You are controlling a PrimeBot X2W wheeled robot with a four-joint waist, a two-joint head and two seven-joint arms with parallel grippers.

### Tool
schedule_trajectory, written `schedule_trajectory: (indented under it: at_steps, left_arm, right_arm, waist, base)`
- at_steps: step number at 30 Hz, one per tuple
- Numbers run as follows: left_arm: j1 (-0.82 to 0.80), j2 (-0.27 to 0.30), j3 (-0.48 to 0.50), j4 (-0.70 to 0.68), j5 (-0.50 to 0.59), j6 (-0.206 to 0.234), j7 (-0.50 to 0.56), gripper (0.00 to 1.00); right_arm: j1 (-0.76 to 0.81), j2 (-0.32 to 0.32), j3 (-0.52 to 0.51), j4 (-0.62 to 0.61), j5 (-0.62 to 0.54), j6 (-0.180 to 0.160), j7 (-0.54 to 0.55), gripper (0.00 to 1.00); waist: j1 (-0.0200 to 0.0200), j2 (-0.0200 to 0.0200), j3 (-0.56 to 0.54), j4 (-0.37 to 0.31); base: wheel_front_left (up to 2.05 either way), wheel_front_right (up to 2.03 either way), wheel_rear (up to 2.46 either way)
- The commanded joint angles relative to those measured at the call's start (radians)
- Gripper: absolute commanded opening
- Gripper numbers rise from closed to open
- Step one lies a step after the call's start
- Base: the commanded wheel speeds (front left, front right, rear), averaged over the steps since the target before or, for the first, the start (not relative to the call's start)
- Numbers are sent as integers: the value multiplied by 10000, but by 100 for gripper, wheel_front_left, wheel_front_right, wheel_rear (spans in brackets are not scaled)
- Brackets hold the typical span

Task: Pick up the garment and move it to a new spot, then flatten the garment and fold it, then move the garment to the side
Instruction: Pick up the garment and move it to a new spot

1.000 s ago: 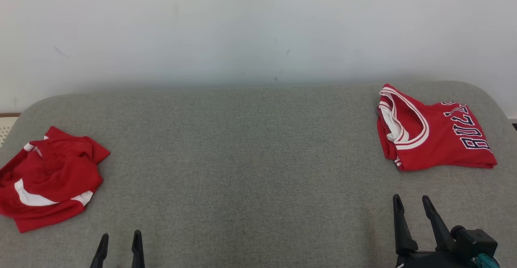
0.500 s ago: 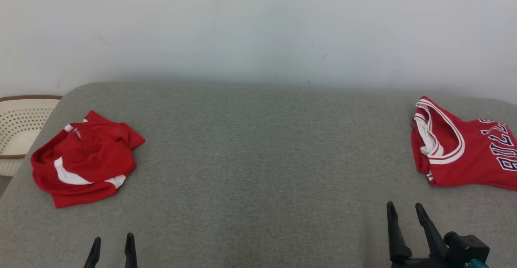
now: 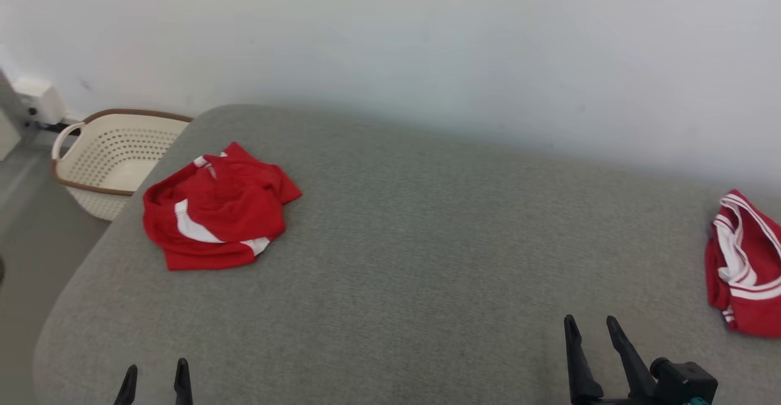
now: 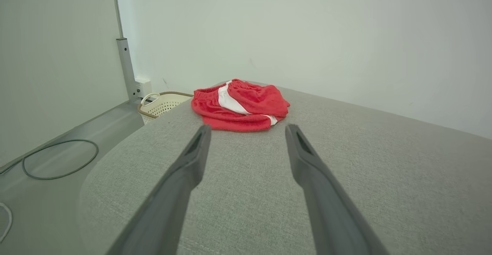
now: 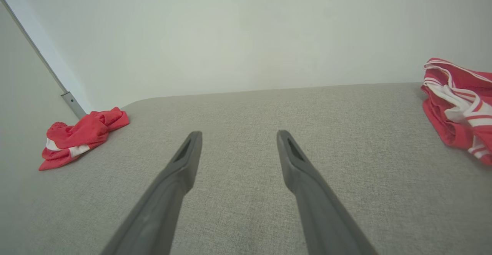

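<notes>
At the upper left of the head view you have a cream perforated basket (image 3: 110, 149) with a brown rim, standing on the floor just off the corner of the grey padded surface (image 3: 427, 252). Just right of it, near that corner of the surface, the red shorts (image 3: 213, 210) lie crumpled in a heap with white stripes showing, and nothing touches them. At the lower left your left gripper (image 3: 156, 374) pokes up from the bottom edge, its two dark fingers spread apart and empty. Your left wrist view puts the shorts ahead of the fingertips, well apart from them. Over at the lower right, your right gripper (image 3: 590, 327) has its fingers likewise parted, holding nothing, with bare grey fabric between them. At the right edge a folded red jersey (image 3: 744, 271) with white trim lies on the surface, partly cut off by the frame, near that gripper but not touching it.
</notes>
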Motion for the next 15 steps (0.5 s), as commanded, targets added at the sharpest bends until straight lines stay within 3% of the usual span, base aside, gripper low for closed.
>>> schedule_trajectory:
  at_steps: [1, 15]
  left_arm:
    - [171, 69, 33, -53, -23, 44, 19, 100]
    - [364, 230, 8, -301, -77, 150, 209, 100]
  right_arm:
    - [7, 36, 46, 13, 89, -7, -80, 100]
    - [-50, 124, 296, 188, 74, -7, -137, 100]
  waist:
    - [0, 0, -138, 461]
    - [0, 0, -262, 1244]
  base:
    - [0, 0, 0]
    - [0, 0, 0]
